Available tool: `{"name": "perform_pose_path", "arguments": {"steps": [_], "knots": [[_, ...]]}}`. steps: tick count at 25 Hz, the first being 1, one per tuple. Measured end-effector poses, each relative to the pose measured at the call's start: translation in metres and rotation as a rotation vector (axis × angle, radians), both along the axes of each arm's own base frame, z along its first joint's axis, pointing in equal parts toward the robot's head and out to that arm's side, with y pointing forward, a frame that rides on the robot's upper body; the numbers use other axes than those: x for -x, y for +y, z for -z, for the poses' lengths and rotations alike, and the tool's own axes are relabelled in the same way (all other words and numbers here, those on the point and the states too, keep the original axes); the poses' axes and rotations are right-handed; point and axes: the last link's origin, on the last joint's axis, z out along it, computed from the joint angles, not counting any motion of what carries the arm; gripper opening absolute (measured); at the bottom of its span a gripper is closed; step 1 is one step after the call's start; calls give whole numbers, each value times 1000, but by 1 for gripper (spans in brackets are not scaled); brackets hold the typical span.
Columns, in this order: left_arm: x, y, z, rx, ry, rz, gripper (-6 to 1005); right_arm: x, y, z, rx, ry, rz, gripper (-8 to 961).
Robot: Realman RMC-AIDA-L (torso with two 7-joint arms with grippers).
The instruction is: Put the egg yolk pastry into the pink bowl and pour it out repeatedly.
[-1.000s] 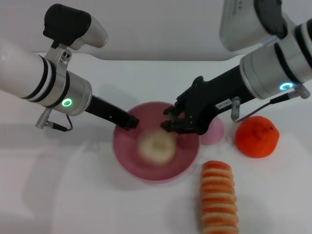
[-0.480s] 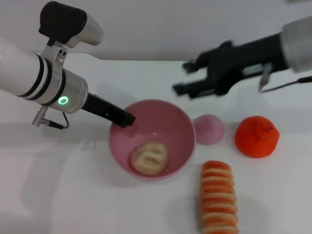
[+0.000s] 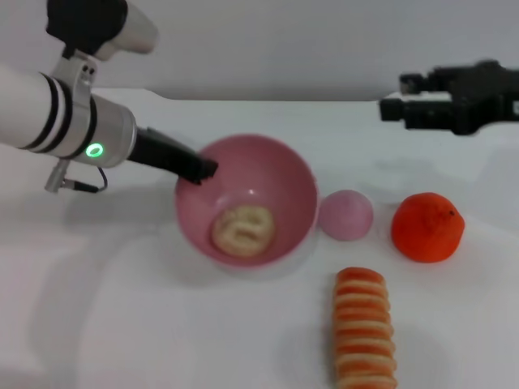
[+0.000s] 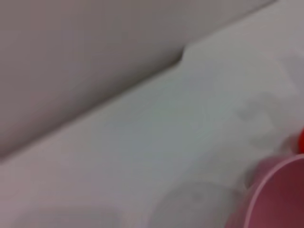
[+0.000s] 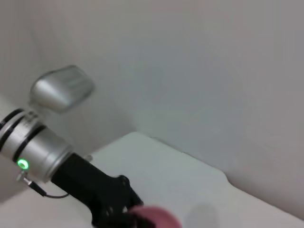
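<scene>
The pink bowl (image 3: 285, 180) is tilted, its mouth turned toward me, with its base just above the white table. My left gripper (image 3: 203, 171) is shut on the bowl's left rim. The egg yolk pastry (image 3: 242, 229), a pale lumpy ball, lies inside the bowl at its low side. My right gripper (image 3: 403, 95) hovers open and empty at the upper right, well away from the bowl. The left wrist view catches only an edge of the pink bowl (image 4: 278, 199). In the right wrist view the left gripper (image 5: 115, 207) pinches the pink bowl's rim (image 5: 154, 215).
A small smooth pink dome (image 3: 346, 215) sits just right of the bowl, and an orange (image 3: 427, 227) lies farther right. An orange-and-cream striped roll (image 3: 365, 331) lies at the front. A grey wall runs behind the white table (image 3: 122, 308).
The right gripper let the pastry drop into the bowl, then pulled up and away to the right. The left gripper has raised and tilted the bowl, shifting it slightly left.
</scene>
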Motion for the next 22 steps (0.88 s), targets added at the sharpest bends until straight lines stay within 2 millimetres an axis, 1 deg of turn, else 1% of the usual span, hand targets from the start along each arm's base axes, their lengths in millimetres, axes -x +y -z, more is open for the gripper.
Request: {"name": "perform_pose_path", "arguments": {"steps": [1, 5, 8, 9, 10, 12, 15, 18, 22], "knots": [[-5, -1, -8, -67, -3, 77, 0, -12, -3, 0, -3, 33, 19, 620], [-13, -6, -15, -157, -5, 170, 0, -59, -23, 2, -45, 146, 85, 620], [-13, -12, -19, -240, 7, 258, 0, -91, -40, 7, -86, 187, 143, 620], [-13, -12, -19, -240, 7, 258, 0, -101, -44, 9, -95, 202, 167, 620], [-16, -23, -10, -316, 50, 414, 0, -112, -50, 13, -105, 220, 198, 620], [-18, -31, -2, -352, 77, 501, 0, -132, -60, 18, -129, 257, 254, 620], [-19, -46, 13, -455, 153, 689, 1, -154, -75, 21, -180, 278, 303, 619], [-19, -62, 33, -582, 226, 834, 1, -167, -87, 19, -220, 281, 334, 619], [-11, -75, 55, -724, 313, 946, 1, -176, -96, 13, -256, 291, 367, 619]]}}
